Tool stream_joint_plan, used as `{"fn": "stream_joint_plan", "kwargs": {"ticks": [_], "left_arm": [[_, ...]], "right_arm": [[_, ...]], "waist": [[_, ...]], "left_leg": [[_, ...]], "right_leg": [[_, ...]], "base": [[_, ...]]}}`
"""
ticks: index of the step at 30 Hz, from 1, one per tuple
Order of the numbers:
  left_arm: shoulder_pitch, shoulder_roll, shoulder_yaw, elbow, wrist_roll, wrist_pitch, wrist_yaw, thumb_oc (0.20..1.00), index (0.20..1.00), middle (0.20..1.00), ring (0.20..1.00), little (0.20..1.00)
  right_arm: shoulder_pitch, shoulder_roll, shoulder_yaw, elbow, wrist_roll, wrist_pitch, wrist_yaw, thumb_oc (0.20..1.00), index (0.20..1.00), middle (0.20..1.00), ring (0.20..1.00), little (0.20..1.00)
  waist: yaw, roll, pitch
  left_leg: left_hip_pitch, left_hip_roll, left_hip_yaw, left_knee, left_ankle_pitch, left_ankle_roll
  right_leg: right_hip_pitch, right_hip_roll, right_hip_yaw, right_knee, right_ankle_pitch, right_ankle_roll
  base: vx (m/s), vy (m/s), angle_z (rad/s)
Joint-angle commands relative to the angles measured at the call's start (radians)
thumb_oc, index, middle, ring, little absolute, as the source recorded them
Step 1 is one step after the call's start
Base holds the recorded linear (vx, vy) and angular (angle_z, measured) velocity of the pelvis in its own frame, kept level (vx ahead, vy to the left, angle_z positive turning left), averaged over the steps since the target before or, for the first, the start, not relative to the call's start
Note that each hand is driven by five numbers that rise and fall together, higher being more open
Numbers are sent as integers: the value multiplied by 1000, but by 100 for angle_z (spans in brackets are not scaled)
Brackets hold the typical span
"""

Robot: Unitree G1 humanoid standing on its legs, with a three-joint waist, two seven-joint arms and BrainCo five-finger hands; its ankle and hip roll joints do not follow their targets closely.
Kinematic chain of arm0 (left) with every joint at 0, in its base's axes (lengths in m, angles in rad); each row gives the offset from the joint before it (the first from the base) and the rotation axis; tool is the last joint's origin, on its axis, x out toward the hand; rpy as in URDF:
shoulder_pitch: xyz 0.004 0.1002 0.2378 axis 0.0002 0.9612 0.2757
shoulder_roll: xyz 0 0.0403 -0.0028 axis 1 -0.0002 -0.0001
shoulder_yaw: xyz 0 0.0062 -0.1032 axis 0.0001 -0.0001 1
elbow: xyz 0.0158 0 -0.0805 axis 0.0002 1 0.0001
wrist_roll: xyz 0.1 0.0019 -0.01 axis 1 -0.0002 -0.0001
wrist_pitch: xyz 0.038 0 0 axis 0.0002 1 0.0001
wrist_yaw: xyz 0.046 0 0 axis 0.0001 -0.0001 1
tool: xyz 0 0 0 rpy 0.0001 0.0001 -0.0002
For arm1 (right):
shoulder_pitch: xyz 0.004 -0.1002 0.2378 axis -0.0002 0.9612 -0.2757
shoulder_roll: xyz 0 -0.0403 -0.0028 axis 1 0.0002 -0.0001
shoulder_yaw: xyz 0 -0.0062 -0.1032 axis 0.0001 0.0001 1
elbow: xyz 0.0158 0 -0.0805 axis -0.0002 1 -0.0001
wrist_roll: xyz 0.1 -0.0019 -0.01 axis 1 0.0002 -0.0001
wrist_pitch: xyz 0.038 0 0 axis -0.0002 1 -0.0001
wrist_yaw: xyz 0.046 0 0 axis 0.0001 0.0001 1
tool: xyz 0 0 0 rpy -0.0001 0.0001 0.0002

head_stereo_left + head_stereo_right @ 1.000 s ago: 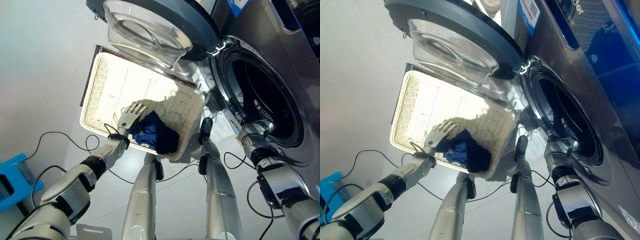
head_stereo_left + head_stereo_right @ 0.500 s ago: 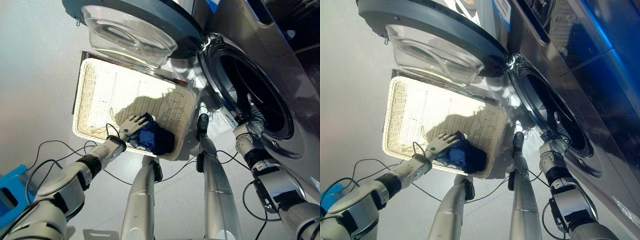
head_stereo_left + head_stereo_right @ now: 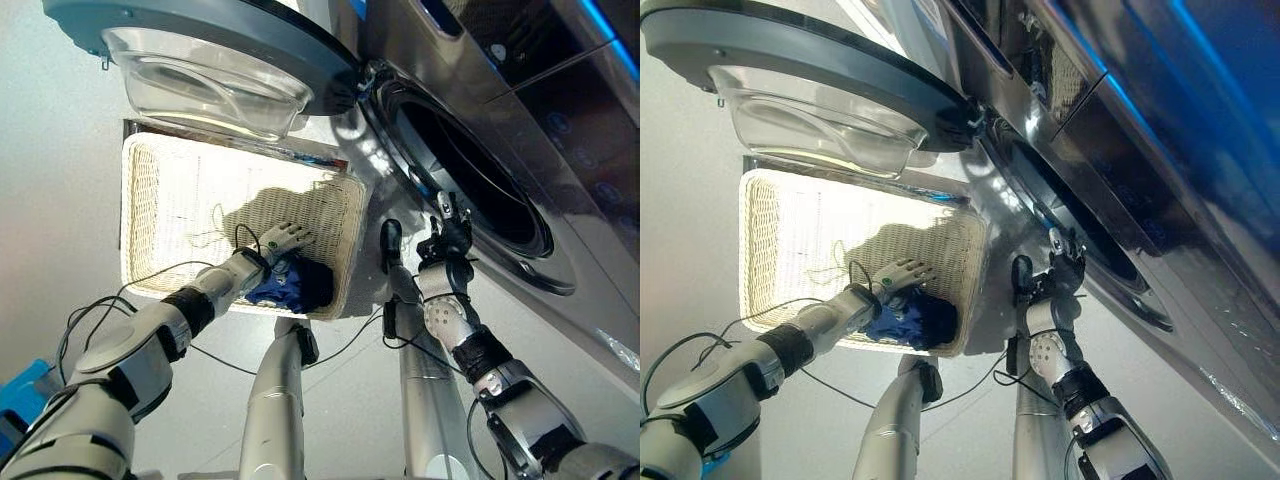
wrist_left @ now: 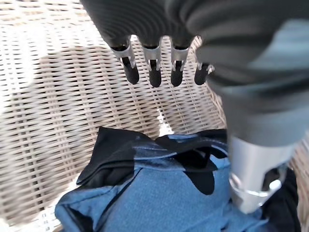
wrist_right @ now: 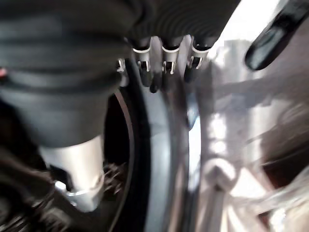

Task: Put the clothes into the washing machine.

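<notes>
Item: blue clothes (image 4: 164,193) in wicker basket (image 3: 170,200). We note the left robot hand (image 3: 283,240), fingers spread, directly above them; right robot hand (image 3: 447,237), fingers relaxed, waits beside washing machine (image 3: 470,170) opening.

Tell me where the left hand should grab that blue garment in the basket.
Probably the raised dark fold on top of the blue garment, coming straight down from above: it lies bunched in the wicker basket corner, and the open left hand hovers over it.

Left robot hand (image 3: 283,239) now over clothes (image 3: 290,285); right robot hand (image 3: 446,232) out of drum.
</notes>
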Motion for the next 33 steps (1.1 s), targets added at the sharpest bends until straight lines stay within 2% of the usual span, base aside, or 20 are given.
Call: {"fn": "stream_joint_plan", "kwargs": {"ticks": [1, 4, 5, 8, 14, 17, 20, 27, 33], "left_arm": [[28, 23, 31, -8, 58, 18, -42, 1000, 1000, 1000, 1000, 1000], [31, 20, 36, 3, 81, 37, -91, 1000, 1000, 1000, 1000, 1000], [33, 15, 36, 12, 94, 51, -143, 1000, 1000, 1000, 1000, 1000], [36, 7, 27, 40, 88, 76, -208, 1000, 1000, 1000, 1000, 1000], [41, -2, 19, 74, 74, 48, -273, 1000, 1000, 1000, 1000, 1000], [43, 4, 4, 99, 76, 23, -338, 1000, 1000, 1000, 1000, 1000], [43, 16, -13, 98, 104, 0, -365, 1000, 1000, 1000, 1000, 1000], [45, 21, -30, 112, 163, -19, -353, 1000, 1000, 1000, 1000, 1000], [42, 17, -40, 106, 211, -14, -362, 1000, 1000, 1000, 1000, 1000]], "right_arm": [[17, 28, 21, -112, -65, -36, -1, 1000, 1000, 1000, 1000, 1000], [26, 40, 29, -129, -65, -38, 10, 1000, 1000, 1000, 1000, 1000], [27, 45, 31, -136, -59, -39, 17, 1000, 1000, 1000, 1000, 1000], [24, 52, 36, -137, -62, -51, 21, 1000, 1000, 1000, 1000, 1000], [21, 57, 26, -136, -59, -53, 5, 1000, 1000, 1000, 1000, 1000], [15, 51, 9, -118, -17, -50, 13, 1000, 1000, 1000, 1000, 1000], [13, 44, 2, -104, 11, -51, 20, 1000, 1000, 1000, 1000, 1000], [12, 44, -5, -81, 63, -68, 41, 1000, 1000, 1000, 1000, 1000], [7, 46, -24, -73, 85, -83, 49, 1000, 1000, 1000, 1000, 1000]], "waist": [[9, -20, -16], [9, -28, -16], [10, -32, -16], [12, -38, -16], [18, -43, -16], [22, -46, -16], [25, -47, -16], [32, -49, -16], [38, -53, -16]], "left_leg": [[-73, -9, 22, 58, 3, -46], [-77, -6, 19, 58, 4, -45], [-80, -4, 17, 59, 4, -45], [-87, -1, 12, 62, 4, -45], [-92, 2, 4, 67, 2, -44], [-86, 4, 2, 69, -3, -43], [-89, 6, -2, 74, -5, -45], [-100, 9, -6, 74, -7, -45], [-120, 12, -14, 76, -5, -46]], "right_leg": [[27, 14, -50, 54, -38, 114], [25, 16, -53, 57, -37, 116], [23, 15, -55, 57, -37, 118], [20, 14, -57, 58, -36, 120], [16, 8, -62, 62, -34, 125], [21, 0, -71, 64, -34, 130], [21, -5, -75, 68, -35, 131], [11, -11, -79, 69, -35, 134], [-9, -13, -82, 74, -32, 135]], "base": [[0, 0, 0], [0, 0, 0], [0, 0, 0], [-5, -25, 2], [-1, -45, 6], [0, -14, 0], [0, 0, 0], [-1, -8, 4], [2, -3, 4]]}}
